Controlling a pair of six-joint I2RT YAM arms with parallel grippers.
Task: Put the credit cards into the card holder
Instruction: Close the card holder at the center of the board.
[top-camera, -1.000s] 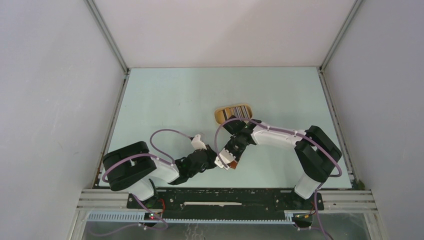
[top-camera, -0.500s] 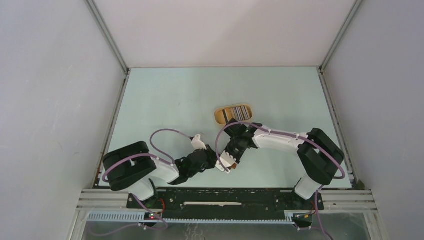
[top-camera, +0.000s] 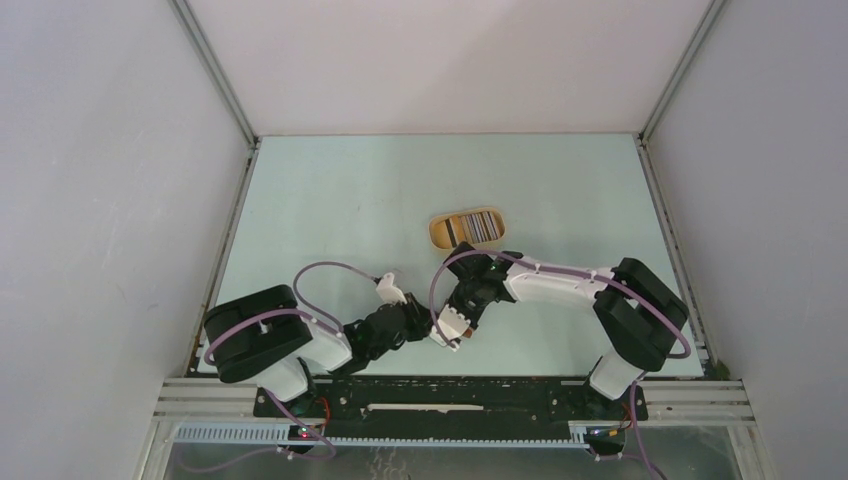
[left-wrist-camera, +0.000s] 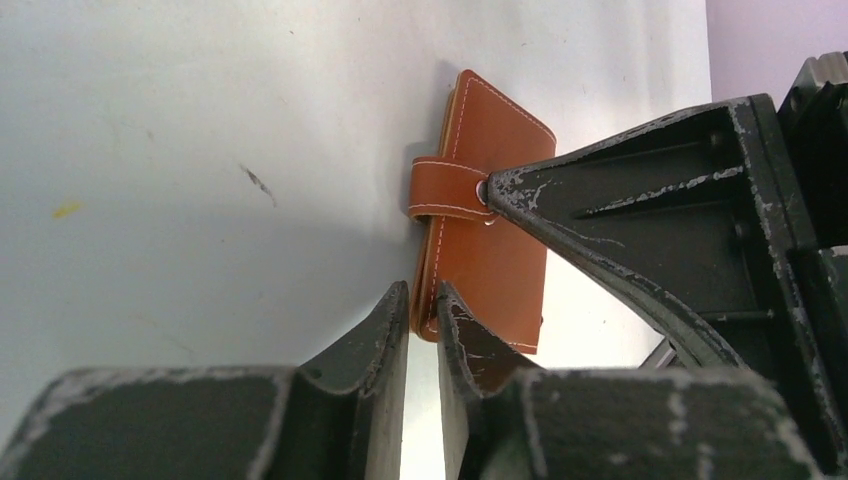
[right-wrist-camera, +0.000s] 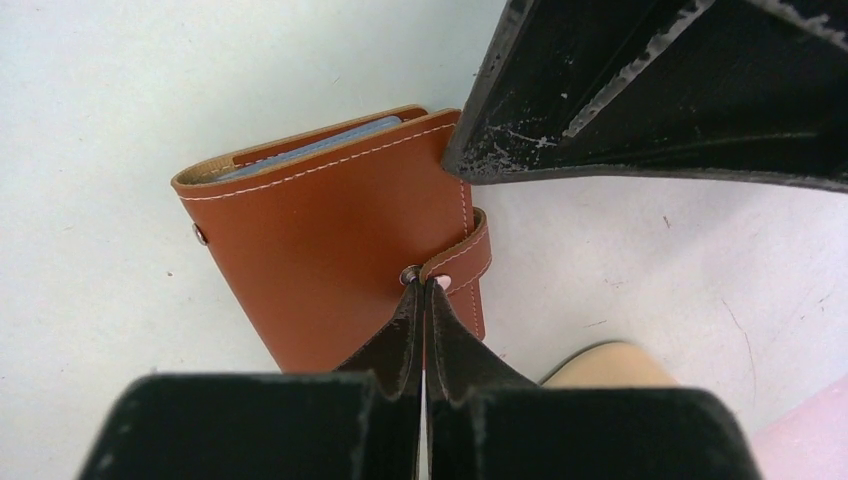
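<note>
1. Low on the table, between the two arms, the card holder lies shut, its strap wrapped round one edge.
2. At the holder's snap, the right gripper has its fingers pressed together. I cannot tell if they pinch the strap.
3. At the holder's corner, the left gripper shows only a narrow slit. I cannot tell if it has a grip there.
4. Beyond the holder, well apart from it, the credit cards stand edge-on in a tan tray.
</note>
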